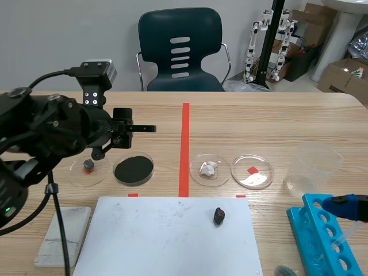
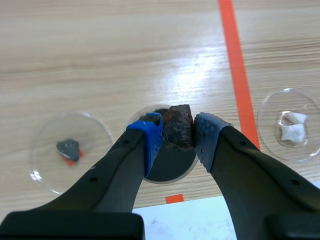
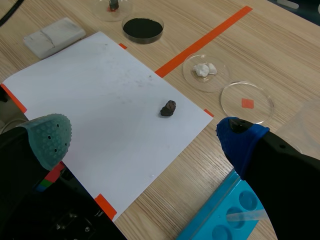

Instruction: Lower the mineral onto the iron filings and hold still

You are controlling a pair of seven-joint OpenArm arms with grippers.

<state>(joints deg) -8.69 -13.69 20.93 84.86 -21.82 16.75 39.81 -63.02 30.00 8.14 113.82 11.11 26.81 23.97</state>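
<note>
Left wrist view: left fingers (image 2: 150, 145) pinch one rough dark-brown mineral (image 2: 178, 127) above black iron filings (image 2: 167, 167), in one of four round clear dishes (image 1: 265, 172); right fingers (image 3: 49, 139) spread.

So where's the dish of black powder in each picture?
Scene view: dish just left of the orange line.
Left wrist view: dish under the gripper, behind the held rock.
Right wrist view: dish far ahead, beyond the paper.
Shared landmark: the orange line.

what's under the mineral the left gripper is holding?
The petri dish of iron filings, directly below. Mineral and fingers cover its centre; the mineral is not touching it.
</note>
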